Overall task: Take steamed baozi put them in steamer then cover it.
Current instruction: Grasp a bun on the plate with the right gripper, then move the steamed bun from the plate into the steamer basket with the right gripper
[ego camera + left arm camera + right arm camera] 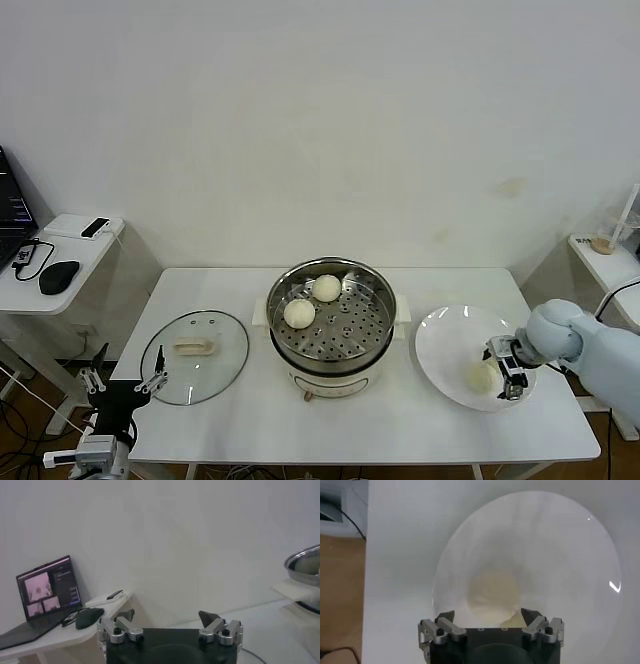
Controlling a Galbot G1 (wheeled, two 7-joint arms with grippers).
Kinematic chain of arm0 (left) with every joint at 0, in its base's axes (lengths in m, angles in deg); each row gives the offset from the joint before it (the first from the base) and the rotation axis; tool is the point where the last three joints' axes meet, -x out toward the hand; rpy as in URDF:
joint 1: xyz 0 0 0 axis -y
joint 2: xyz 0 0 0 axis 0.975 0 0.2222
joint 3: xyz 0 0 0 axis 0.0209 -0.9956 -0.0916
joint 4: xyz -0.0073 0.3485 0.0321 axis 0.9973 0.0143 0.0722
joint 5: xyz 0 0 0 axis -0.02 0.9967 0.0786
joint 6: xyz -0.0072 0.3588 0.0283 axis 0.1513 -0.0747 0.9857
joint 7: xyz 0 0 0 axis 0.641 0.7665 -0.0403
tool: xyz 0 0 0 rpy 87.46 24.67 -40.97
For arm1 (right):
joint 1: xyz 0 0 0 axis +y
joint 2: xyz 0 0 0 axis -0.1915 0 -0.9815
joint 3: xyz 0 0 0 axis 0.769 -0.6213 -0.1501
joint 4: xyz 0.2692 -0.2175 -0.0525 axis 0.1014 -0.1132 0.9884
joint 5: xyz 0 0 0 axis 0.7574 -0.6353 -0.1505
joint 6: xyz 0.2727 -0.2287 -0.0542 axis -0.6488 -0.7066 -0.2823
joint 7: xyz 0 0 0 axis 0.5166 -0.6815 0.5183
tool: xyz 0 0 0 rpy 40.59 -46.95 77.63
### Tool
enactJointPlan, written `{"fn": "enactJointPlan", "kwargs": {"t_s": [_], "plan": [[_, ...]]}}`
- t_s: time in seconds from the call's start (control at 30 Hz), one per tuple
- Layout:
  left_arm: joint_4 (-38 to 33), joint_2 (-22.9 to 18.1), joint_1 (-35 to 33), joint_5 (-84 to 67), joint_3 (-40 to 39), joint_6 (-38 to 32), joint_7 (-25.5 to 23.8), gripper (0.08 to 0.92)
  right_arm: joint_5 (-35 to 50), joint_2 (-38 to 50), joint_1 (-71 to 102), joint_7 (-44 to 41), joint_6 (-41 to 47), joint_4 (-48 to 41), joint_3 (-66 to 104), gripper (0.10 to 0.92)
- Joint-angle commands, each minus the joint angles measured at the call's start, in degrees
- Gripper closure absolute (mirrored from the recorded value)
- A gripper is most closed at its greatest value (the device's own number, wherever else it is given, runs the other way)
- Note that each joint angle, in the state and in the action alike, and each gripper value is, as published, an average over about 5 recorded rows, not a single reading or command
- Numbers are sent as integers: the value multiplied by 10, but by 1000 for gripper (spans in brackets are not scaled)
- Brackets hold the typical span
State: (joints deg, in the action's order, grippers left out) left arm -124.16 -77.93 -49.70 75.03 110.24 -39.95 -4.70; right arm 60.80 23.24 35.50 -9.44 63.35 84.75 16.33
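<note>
Two round cream-white baozi (312,301) lie on the perforated tray of the shiny steel steamer (331,322) at mid-table. A third cream-white bun (480,377) rests on the flat white plate (445,350) to the steamer's right, between the spread fingers of the right gripper (504,372). The clear glass cover (194,356) lies flat left of the steamer. The left gripper (124,381), spread wide, hangs off the table's left front corner.

Two small round cream-white dough buns (312,300) sit in the shiny silver steel steamer pot (331,325), dotted with holes. The flat round plate (450,345) and bench (400,430) are white.
</note>
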Motion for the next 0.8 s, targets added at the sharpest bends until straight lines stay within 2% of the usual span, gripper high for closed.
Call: {"fn": "enactJointPlan", "kwargs": {"t_s": [0.03,0.17,0.33,0.6,0.8], "plan": [[-1,-1,0,1,0,0,0,177,-4,-24,13,3,2,-22,10,223],[-2,-1,0,1,0,0,0,177,-4,-33,11,3,4,-33,11,247],[-3,-1,-1,0,1,0,0,177,-1,-37,5,-4,6,-36,8,326],[-4,-1,-1,-1,0,0,0,177,26,-14,-50,-39,3,-15,-11,404],[-6,1,1,-3,1,0,0,177,67,12,-170,-56,0,12,-65,408]]}}
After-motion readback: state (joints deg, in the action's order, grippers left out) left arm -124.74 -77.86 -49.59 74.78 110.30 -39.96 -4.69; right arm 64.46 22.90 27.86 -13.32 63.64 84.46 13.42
